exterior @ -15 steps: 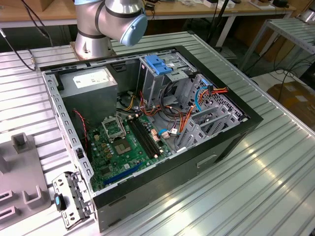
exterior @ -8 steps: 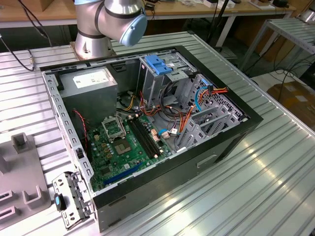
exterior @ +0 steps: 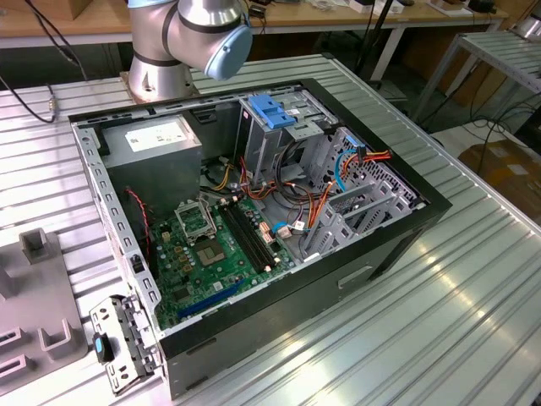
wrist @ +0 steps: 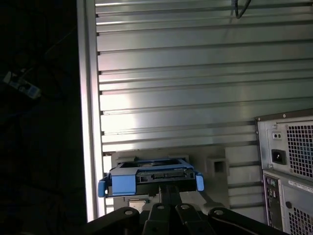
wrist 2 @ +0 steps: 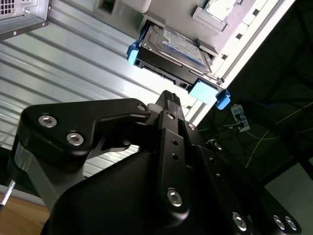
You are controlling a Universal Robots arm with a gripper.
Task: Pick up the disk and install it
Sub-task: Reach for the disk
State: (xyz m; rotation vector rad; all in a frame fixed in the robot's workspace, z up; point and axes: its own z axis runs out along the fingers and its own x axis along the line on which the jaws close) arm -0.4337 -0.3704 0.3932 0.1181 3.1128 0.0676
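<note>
Silver with blue edges, the disk (wrist 2: 172, 48) sits in a holder (wrist: 217, 164) on the bench (wrist: 195, 73); the hand (wrist 2: 168, 94), closed and empty, hovers just short of it. Pickup seems not yet begun; a grasp would likely need it opened first

Grey arm (exterior: 190, 38) w/ blue joint cap (exterior: 228, 49), black jaws pressed together, linkage (wrist 2: 83, 127) splayed either side

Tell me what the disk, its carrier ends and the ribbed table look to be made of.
The disk: silver metal casing, going by its dull grey sheen. Its carrier ends: light-blue plastic, matte, with a moulded look. The table: ribbed metal, likely aluminium, brushed and brightly reflective.
</note>
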